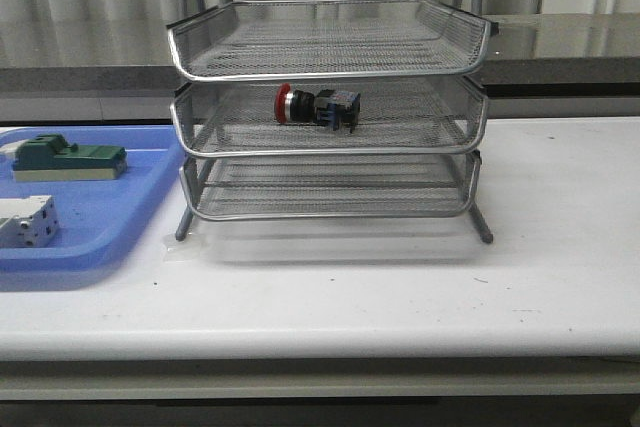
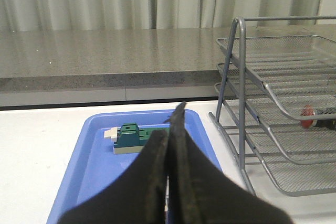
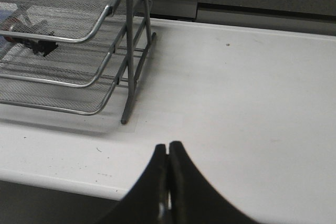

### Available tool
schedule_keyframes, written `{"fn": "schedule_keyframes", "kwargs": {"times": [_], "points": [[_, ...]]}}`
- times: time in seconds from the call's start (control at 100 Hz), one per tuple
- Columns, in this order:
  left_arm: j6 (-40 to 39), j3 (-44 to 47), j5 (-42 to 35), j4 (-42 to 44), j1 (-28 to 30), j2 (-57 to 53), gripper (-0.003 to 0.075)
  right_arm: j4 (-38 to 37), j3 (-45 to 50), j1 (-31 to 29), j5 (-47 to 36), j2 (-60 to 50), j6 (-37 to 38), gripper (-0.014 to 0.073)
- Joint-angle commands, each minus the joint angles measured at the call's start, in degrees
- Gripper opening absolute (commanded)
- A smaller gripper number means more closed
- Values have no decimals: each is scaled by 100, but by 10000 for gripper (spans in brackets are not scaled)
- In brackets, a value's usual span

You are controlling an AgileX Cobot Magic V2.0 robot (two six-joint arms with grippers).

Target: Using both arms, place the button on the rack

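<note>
The button [image 1: 318, 107], with its red cap and black-blue body, lies on its side in the middle tier of the silver wire-mesh rack [image 1: 330, 152]. The left wrist view catches its red cap [image 2: 307, 117] through the mesh, and the right wrist view shows its dark body [image 3: 37, 43]. My left gripper [image 2: 169, 135] is shut with nothing held, above the near end of the blue tray and left of the rack [image 2: 273, 103]. My right gripper [image 3: 168, 148] is shut and empty over the table's front edge, right of the rack [image 3: 79, 40]. Neither gripper appears in the front view.
A flat blue plastic tray [image 1: 110, 217] lies left of the rack, holding a green block [image 1: 65, 159] and a white block [image 1: 28, 220]. The white table [image 1: 540, 257] stretches right of the rack. A grey counter and curtains stand behind.
</note>
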Motion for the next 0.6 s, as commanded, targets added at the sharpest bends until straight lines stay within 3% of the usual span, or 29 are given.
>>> {"fn": "schedule_keyframes", "kwargs": {"times": [0.0,0.23,0.59], "points": [[-35,-160,-403,-74,8,40,-20,-74,-141,-37,-413,31,-42,-60],[-35,-160,-403,-74,8,40,-20,-299,-90,-37,-484,25,-42,-60],[-35,-160,-393,-74,8,40,-20,-383,1031,-42,-1583,-732,-42,-60]]}}
